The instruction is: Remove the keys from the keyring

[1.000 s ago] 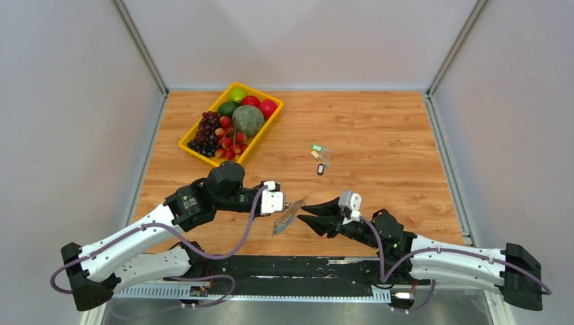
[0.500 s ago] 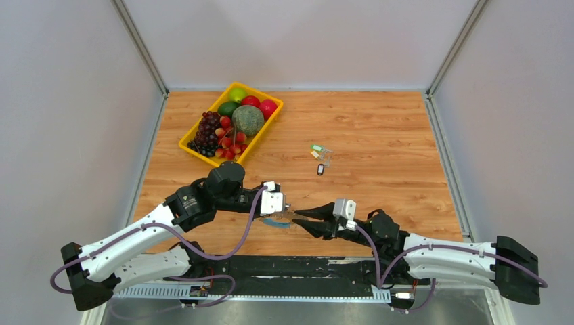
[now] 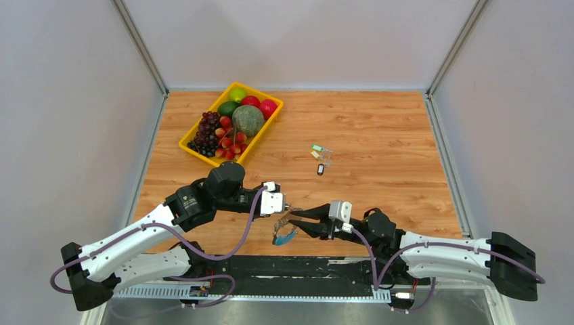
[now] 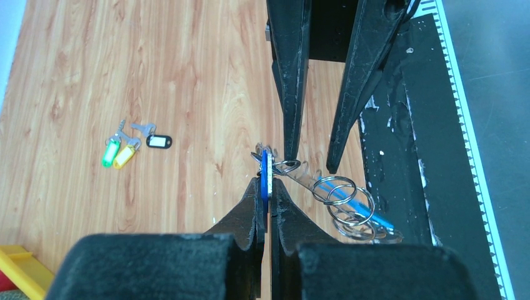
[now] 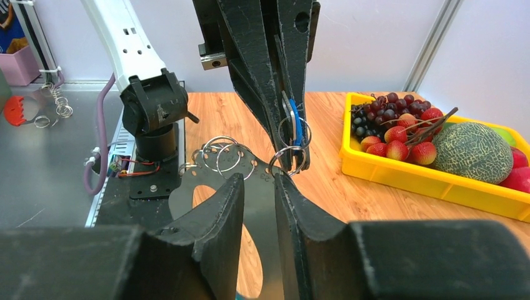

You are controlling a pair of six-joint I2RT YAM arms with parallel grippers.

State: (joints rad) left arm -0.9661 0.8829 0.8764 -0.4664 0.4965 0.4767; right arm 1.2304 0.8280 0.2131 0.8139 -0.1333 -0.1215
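1. Left tool is clamped on the blue key, held above the surface. Its arm elbows forward, with the wrist turned rightward.
2. Right tool is open, its fingers straddling the keyring, which trails from that key. Its arm lies low, stretched leftward.
3. Three loose keys lie close together, farther out.

Near the front edge the keyring, loose keys behind it, fruit tray far back-left.
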